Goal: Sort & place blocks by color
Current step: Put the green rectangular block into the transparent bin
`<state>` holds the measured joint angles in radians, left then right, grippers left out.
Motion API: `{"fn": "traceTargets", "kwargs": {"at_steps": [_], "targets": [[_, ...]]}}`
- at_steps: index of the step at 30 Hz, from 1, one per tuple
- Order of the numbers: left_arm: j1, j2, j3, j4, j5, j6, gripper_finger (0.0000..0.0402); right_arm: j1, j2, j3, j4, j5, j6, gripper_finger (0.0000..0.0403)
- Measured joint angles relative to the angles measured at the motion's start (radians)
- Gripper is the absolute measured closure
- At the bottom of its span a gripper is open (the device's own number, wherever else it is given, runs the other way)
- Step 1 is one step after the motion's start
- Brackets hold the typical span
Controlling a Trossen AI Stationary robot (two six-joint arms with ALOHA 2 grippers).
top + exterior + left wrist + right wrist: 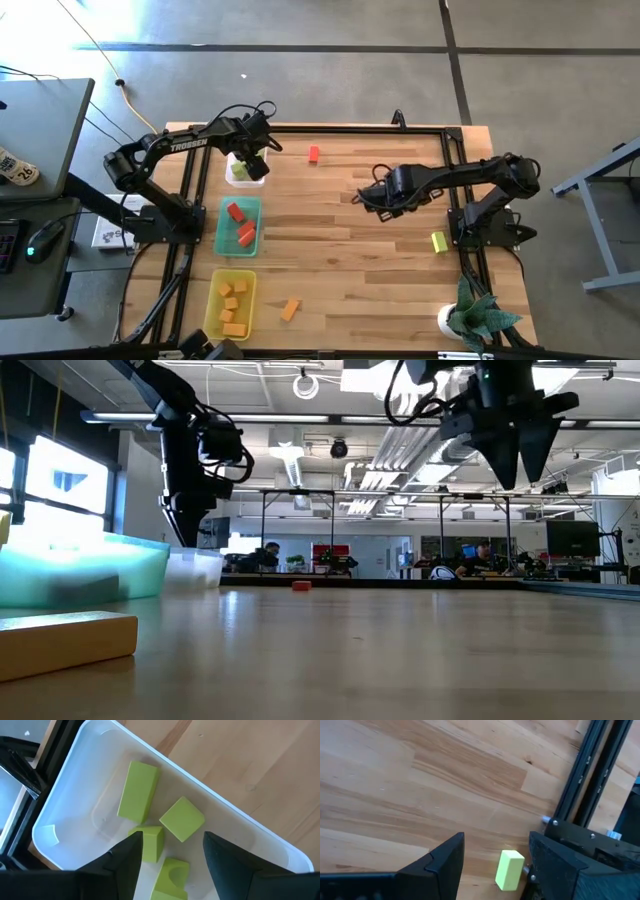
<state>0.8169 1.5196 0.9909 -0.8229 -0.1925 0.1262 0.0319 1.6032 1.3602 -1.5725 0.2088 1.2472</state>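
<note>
Left gripper (252,160) was parked over the clear tray (232,176) at the table's far left, fingers about half open and empty; four yellow-green blocks (183,818) were seen lying in the tray beneath it. Right gripper (410,201) was held above mid-table, also about half open with nothing gripped. A loose yellow-green block (439,241) was left near the right arm's base, toward the table's near side from the right gripper and far closer to it than to the left one. In the right wrist view its long axis (509,869) was lined up roughly along the gripper's forward direction, just ahead between the fingers. Red block (314,153) and orange block (290,309) were still unsorted
</note>
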Motion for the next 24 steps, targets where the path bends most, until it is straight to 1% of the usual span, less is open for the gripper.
{"fn": "traceTargets", "kwargs": {"at_steps": [7, 9, 16, 19, 24], "targets": [[0.000, 0.000, 0.000, 0.000, 0.000, 0.008, 0.0206, 0.010, 0.000, -0.001, 0.002, 0.020, 0.005, 0.0194], [0.000, 0.000, 0.000, 0.001, 0.000, 0.008, 0.0206, 0.010, -0.005, -0.025, 0.004, 0.022, 0.005, 0.0194], [0.000, 0.000, 0.000, 0.007, -0.002, 0.008, 0.0206, 0.029, -0.074, -0.219, 0.017, -0.093, 0.051, 0.0194], [0.000, 0.000, 0.000, 0.011, -0.002, 0.008, 0.0206, 0.040, -0.112, -0.272, 0.057, -0.139, 0.066, 0.0194], [0.000, 0.000, 0.000, 0.013, -0.001, 0.008, 0.0206, 0.065, -0.182, -0.350, 0.124, -0.173, 0.126, 0.0194]]}}
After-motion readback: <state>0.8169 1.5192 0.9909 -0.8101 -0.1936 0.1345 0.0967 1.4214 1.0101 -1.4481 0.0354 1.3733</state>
